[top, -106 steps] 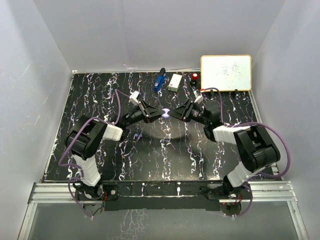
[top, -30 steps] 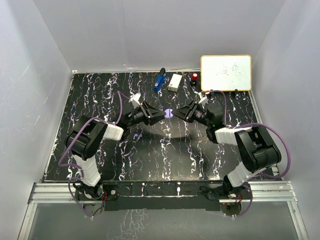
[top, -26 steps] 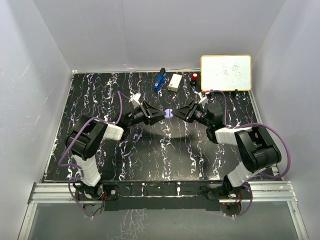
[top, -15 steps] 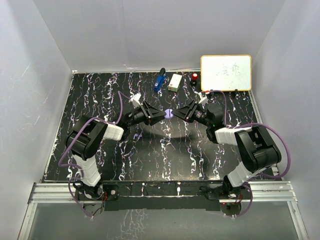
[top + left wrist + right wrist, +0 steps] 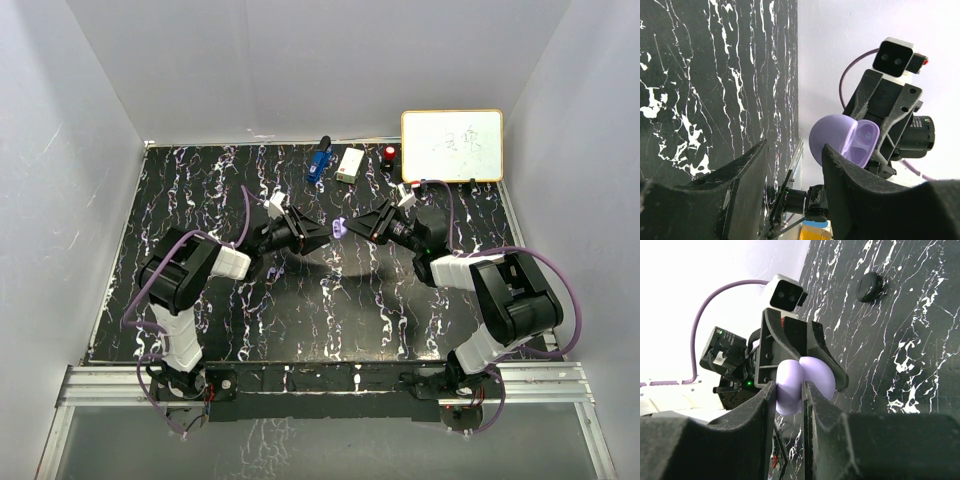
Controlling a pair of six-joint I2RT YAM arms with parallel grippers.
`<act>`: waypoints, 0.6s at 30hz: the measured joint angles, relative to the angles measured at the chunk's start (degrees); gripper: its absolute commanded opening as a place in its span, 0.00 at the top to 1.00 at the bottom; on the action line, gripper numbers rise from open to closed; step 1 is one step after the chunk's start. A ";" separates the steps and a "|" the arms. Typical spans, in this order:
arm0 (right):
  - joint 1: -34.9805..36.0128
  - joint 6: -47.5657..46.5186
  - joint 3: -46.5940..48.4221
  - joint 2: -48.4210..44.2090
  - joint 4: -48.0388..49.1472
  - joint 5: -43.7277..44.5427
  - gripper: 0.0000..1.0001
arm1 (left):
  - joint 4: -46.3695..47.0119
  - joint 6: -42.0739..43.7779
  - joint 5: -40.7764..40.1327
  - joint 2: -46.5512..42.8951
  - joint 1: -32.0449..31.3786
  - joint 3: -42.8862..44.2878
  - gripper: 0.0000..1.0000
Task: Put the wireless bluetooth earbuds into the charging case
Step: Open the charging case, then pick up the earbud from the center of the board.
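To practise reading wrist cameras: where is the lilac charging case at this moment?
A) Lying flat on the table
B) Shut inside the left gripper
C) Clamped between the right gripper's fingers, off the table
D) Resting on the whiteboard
C: in the right wrist view the lilac charging case sits pinched between the fingers of the right gripper, above the table, while the left gripper faces it with its fingers apart.

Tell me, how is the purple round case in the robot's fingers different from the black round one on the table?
The pale lilac round plastic case is pinched in the air by the right gripper; the black round case lies untouched on the black marbled table. The lilac case is open, lid swung back; the black one looks shut. Both are small, round and smooth.
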 measured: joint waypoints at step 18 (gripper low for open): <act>0.00 0.04 -0.48 -1.05 -0.09 0.22 1.00 | -29.49 15.32 -14.71 -26.25 1.25 -3.28 0.46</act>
